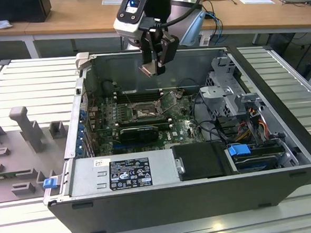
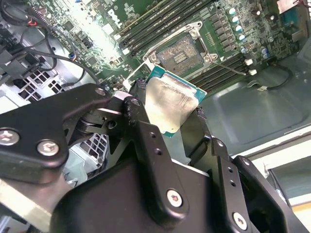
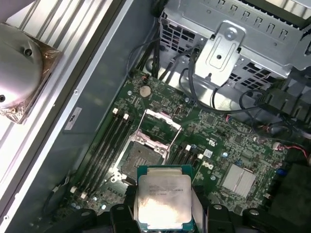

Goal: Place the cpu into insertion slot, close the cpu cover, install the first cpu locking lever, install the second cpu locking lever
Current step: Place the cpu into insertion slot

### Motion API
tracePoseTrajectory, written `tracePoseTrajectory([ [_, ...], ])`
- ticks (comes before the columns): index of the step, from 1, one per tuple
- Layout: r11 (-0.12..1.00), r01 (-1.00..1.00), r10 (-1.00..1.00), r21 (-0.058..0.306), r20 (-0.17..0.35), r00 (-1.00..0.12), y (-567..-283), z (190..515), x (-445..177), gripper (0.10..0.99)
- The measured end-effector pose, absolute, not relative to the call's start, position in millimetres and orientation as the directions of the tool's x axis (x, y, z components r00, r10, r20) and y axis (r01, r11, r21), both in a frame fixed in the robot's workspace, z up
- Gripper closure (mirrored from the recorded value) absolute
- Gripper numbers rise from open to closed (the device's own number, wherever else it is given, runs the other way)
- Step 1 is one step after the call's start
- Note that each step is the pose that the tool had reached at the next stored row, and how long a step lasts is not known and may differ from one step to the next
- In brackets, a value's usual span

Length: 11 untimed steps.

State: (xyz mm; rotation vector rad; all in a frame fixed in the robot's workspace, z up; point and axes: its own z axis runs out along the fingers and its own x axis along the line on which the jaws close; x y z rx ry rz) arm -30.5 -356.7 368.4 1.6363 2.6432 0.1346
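Note:
My gripper (image 1: 153,65) hangs above the open computer case, shut on the cpu (image 1: 147,70), a flat square chip with a pale silvery face and green edges. Both wrist views show the cpu (image 2: 170,104) (image 3: 164,196) pinched between the black fingers (image 2: 139,119). Well below it on the green motherboard lies the insertion slot (image 1: 144,113) (image 2: 182,50) (image 3: 140,158), a dark square socket with a metal rim and nothing in it. The cpu cover (image 3: 158,128) stands tilted up at one side of the slot. A thin wire lever (image 2: 228,65) sticks out beside the socket.
Long black memory slots (image 3: 104,145) run beside the socket. A black card (image 1: 138,132) lies nearer the case front, with the power supply (image 1: 122,174) before it. A metal drive cage (image 1: 230,91) and cables (image 1: 206,129) fill the exterior view's right. Case walls (image 1: 78,108) ring the board.

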Motion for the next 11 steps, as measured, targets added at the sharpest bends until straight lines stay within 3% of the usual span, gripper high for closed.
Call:
tracePoseTrajectory([
  [11,0.376,0.922,0.925,0.089,0.02,-0.38,-356.7,368.4,-30.5,0.557],
])
